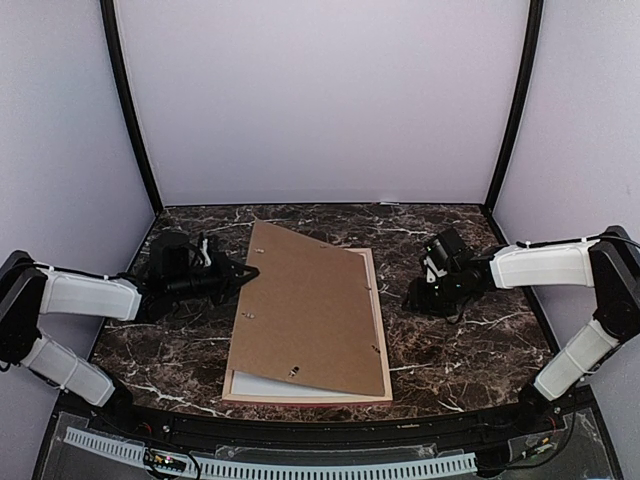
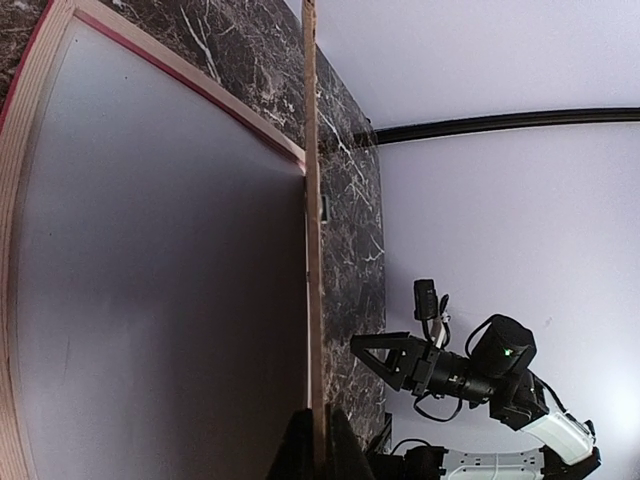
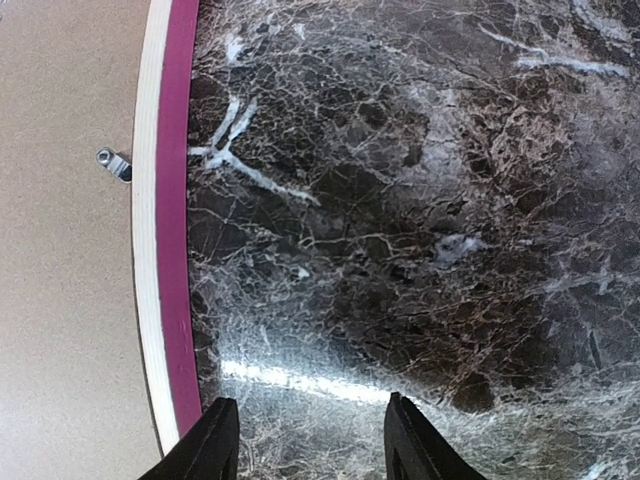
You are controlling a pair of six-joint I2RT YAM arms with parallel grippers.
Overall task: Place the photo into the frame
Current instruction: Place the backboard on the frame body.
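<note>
Flat on table (image 1: 450, 345): frame (image 1: 377, 300), long axis running away from arm bases. Over frame, backing board (image 1: 310, 315) tilted, left edge clamped in left gripper (image 1: 243, 272). Right of frame, right gripper (image 3: 310, 445) empty, jaws apart. White sheet (image 2: 160, 300) inside frame; whether photo, cannot tell.

The frame (image 3: 168, 250), pale-wood rails with a pink outer edge, lies flat, back upward, under a tilted brown board (image 1: 310, 310).

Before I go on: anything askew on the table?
Yes: the plain brown backing board lies skewed over the pink wooden frame, its left edge pinched and held up by the left gripper.
</note>
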